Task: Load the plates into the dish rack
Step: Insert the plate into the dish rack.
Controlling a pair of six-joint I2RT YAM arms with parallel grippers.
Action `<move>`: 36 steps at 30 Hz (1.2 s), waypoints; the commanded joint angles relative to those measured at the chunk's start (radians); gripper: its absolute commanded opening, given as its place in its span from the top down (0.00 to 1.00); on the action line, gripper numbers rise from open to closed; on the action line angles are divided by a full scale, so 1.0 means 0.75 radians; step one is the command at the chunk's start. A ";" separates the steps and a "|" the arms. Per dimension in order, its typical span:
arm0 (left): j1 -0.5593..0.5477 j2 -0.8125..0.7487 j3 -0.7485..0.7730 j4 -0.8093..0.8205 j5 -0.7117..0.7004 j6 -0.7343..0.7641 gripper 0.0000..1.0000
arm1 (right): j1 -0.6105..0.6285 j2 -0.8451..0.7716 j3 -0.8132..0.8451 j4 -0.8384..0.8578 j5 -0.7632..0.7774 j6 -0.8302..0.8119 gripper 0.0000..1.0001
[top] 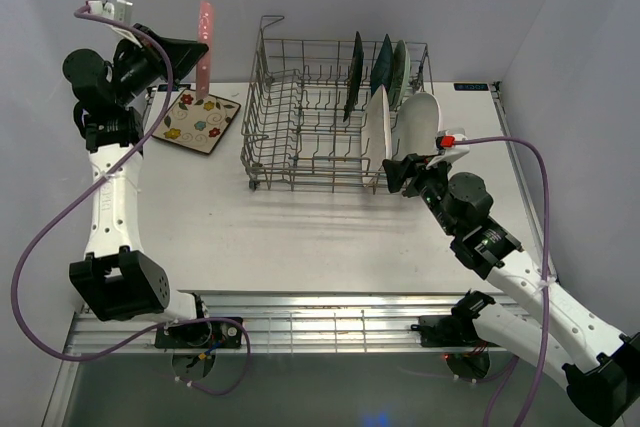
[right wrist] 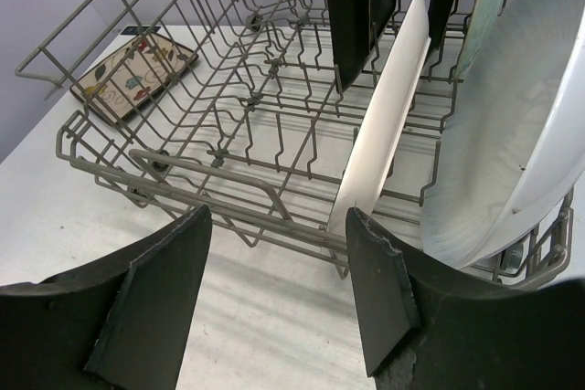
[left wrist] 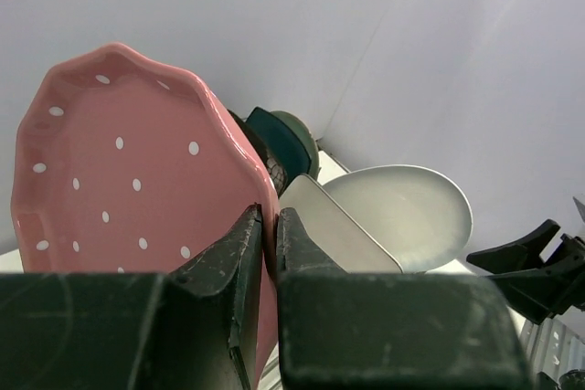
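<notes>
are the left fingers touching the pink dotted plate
Touching: left wrist view shows the left gripper with both fingers clamped on the pink dotted plate, no gap.

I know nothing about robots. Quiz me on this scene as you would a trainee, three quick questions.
1. True or false: the left pincer is shut on the pink plate.
2. How many plates stand in the rack? A three, B five, C seven.
3. Fill the gap: the floral plate lies flat on the ____, left of the rack.

Key: 1 true; 2 B; 3 table.
</notes>
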 commanded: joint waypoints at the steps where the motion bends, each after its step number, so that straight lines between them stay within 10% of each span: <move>1: -0.054 -0.032 0.101 0.257 -0.033 -0.034 1.00 | 0.005 0.008 -0.004 0.080 -0.018 0.015 0.34; 36: -0.514 0.555 0.387 0.660 -0.524 -0.273 1.00 | 0.007 0.030 0.018 0.107 -0.020 0.052 0.34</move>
